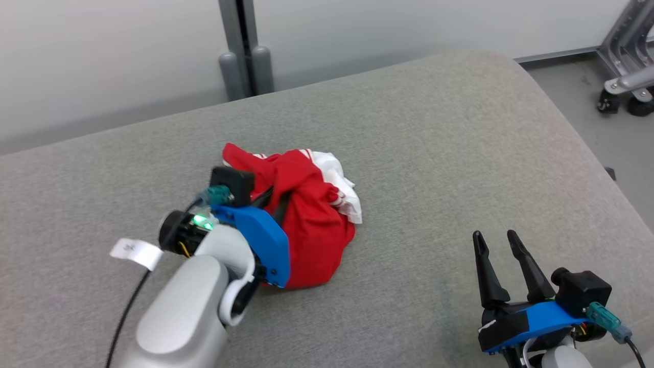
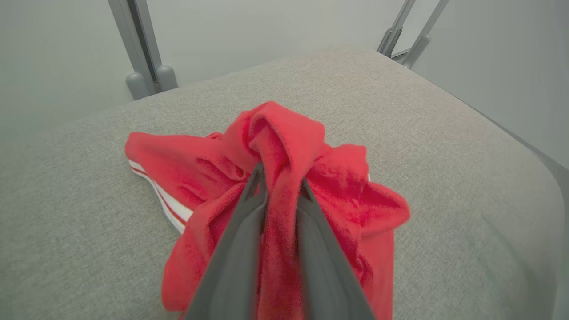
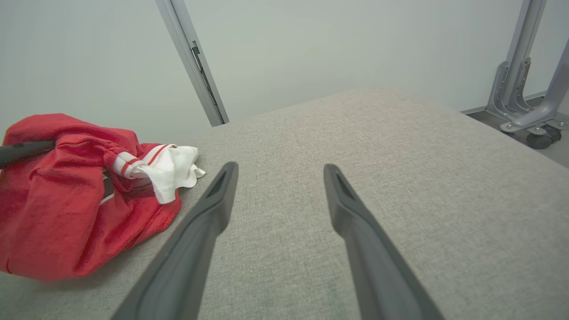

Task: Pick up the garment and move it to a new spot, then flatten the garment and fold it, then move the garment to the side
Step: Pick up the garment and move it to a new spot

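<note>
The garment (image 1: 311, 230) is a red piece with white striped trim, crumpled in a heap on the grey padded surface (image 1: 434, 153). My left gripper (image 1: 276, 202) reaches into its left side. In the left wrist view the two fingers (image 2: 240, 231) are around a raised fold of the garment (image 2: 284, 133), and my left gripper (image 2: 281, 175) is opening. My right gripper (image 1: 494, 236) hovers at the front right, open and holding nothing, well clear of the cloth. From the right wrist, the garment (image 3: 58, 200) lies to the left of my right gripper (image 3: 280, 171).
A grey metal post (image 1: 240, 51) stands behind the surface against a pale wall. A wheeled metal frame (image 1: 628, 87) sits on the floor at the far right. The surface's rounded edge drops off on the right. A white tag (image 1: 135, 253) hangs on the left arm's cable.
</note>
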{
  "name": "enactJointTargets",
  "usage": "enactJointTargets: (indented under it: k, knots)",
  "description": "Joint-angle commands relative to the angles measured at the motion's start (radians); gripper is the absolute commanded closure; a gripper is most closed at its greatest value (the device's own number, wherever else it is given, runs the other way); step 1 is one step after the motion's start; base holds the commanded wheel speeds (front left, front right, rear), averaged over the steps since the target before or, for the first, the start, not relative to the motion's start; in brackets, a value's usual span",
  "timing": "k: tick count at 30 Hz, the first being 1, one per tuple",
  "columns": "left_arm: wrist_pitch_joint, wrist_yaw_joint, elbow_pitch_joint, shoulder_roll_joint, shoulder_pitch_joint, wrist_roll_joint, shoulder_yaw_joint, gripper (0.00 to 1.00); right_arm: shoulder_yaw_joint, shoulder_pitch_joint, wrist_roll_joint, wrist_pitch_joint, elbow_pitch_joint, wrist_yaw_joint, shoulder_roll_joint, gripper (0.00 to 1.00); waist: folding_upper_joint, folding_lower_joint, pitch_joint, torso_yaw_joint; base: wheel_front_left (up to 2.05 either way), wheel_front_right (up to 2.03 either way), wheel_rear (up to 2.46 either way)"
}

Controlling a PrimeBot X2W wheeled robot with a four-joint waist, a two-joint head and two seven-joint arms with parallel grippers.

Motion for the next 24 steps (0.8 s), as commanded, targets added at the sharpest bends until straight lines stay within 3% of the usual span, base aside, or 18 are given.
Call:
enactJointTargets:
  k: [1, 10, 15, 20, 24]
  knots:
    - [-0.033, -0.010, 0.015, -0.015, 0.016, 0.004, -0.012, 0.00, -0.001, -0.002, -0.007, -0.005, -0.001, 0.000, -0.004, 0.00, -0.0001, -0.0001, -0.004, 0.014, 0.00, 0.00, 0.00]
    - [-0.293, -0.047, 0.015, -0.038, 0.085, -0.022, -0.031, 0.00, -0.012, 0.020, -0.030, -0.002, 0.004, 0.000, -0.004, 0.00, -0.0001, -0.0001, -0.046, 0.104, 0.00, 0.00, 0.00]
    - [-0.441, -0.046, -0.010, -0.040, 0.157, -0.071, 0.022, 0.00, -0.015, 0.033, -0.044, 0.014, -0.010, 0.000, -0.004, 0.00, -0.0001, -0.0001, -0.078, 0.160, 0.00, 0.00, 0.00]
    - [-0.506, -0.029, -0.061, -0.026, 0.238, -0.085, 0.095, 0.00, -0.024, 0.052, -0.050, 0.032, -0.026, 0.000, -0.004, 0.00, -0.0001, -0.0001, -0.102, 0.210, 0.00, 0.00, 0.00]
    - [-0.514, 0.003, -0.144, -0.026, 0.301, -0.036, 0.187, 0.00, -0.030, 0.071, -0.053, 0.045, -0.039, 0.000, -0.004, 0.00, -0.0001, -0.0001, -0.119, 0.244, 0.00, 0.00, 0.00]
